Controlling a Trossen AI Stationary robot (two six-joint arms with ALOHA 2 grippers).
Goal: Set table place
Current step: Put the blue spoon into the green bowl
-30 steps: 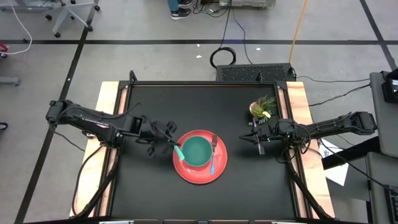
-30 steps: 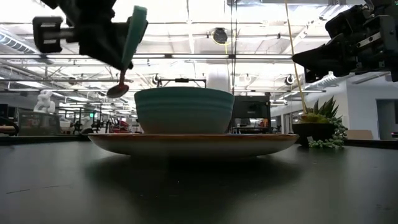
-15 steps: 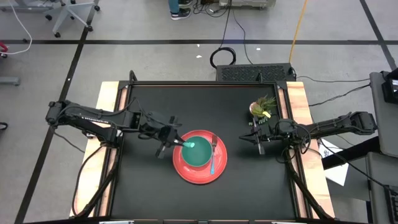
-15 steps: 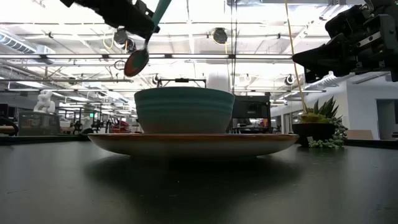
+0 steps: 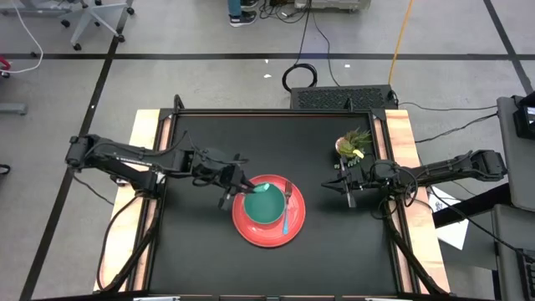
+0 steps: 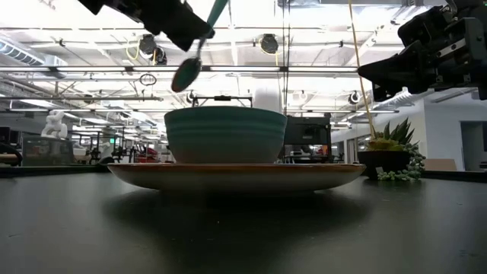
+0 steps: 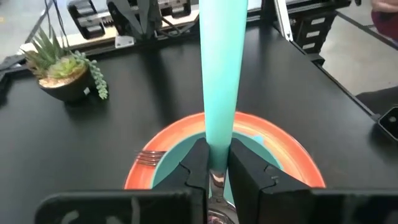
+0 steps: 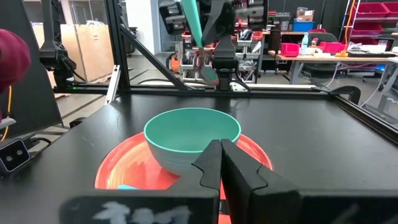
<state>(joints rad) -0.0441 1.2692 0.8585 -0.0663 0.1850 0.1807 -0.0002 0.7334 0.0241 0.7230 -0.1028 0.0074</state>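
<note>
The mint-handled spoon is clamped in the left gripper, carried above the teal bowl at its nine o'clock rim, seemingly for lowering inside. The bowl sits centred on the red plate, the fork at three o'clock. The right gripper, clenched empty, is parked by the plant

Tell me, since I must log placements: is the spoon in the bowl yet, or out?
Out. The left gripper holds the spoon in the air, above the bowl rim's left side.
</note>
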